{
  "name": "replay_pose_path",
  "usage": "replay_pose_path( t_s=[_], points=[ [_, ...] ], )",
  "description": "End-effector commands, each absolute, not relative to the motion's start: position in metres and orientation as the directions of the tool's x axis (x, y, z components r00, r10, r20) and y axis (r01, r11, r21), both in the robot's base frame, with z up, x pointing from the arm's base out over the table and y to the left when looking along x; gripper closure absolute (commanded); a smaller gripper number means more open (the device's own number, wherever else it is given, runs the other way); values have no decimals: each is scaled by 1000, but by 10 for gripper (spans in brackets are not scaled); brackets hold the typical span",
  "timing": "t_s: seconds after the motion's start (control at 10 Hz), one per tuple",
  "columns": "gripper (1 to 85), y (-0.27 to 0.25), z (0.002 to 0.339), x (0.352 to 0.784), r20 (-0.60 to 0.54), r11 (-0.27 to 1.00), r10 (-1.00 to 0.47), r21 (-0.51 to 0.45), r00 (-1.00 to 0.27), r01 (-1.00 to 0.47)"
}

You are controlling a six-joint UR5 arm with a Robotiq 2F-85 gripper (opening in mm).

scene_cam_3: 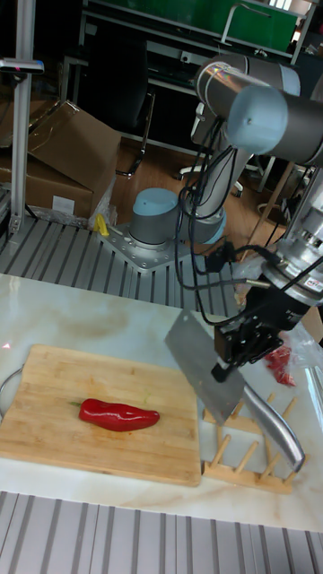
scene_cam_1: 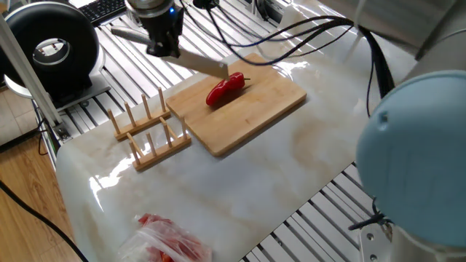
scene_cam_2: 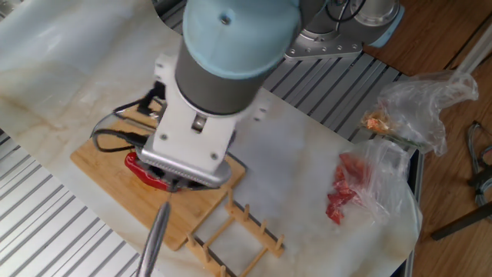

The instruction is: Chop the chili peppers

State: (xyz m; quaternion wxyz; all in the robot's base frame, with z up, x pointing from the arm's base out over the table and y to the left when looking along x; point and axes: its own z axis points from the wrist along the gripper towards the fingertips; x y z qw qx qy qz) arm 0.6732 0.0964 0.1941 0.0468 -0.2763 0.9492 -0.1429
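One whole red chili pepper (scene_cam_1: 224, 89) (scene_cam_3: 118, 414) lies on the wooden cutting board (scene_cam_1: 255, 109) (scene_cam_3: 45, 404); in the other fixed view only part of the chili pepper (scene_cam_2: 141, 169) shows beside the arm. My gripper (scene_cam_1: 162, 48) (scene_cam_3: 226, 363) is shut on a steel cleaver. Its blade (scene_cam_1: 206, 65) (scene_cam_3: 199, 366) hangs in the air above the board's edge, just short of the pepper and not touching it. The handle (scene_cam_3: 274, 432) (scene_cam_2: 157, 235) sticks out behind the gripper.
A wooden slotted rack (scene_cam_1: 145, 131) (scene_cam_3: 244, 456) stands beside the board. A clear plastic bag showing red (scene_cam_1: 169, 240) (scene_cam_2: 342, 188) lies at the table's end. A black round appliance (scene_cam_1: 51, 47) sits off the table, and cables (scene_cam_1: 291, 36) trail over the board's far side.
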Motion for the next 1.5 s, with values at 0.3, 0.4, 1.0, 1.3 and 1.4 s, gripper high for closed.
replay_pose_path(
  t_s=[0.3, 0.4, 1.0, 1.3, 1.4],
  points=[
    [843, 83, 179, 667, -23, 606, -781, -272, -625, -748],
    [843, 78, 184, 670, -30, 612, -773, -301, -634, -731],
    [843, 58, 163, 650, -44, 836, -514, -250, -856, -489],
    [843, 44, 154, 634, -43, 868, -456, -245, -889, -433],
    [843, 41, 153, 632, -39, 860, -469, -249, -882, -446]
  ],
)
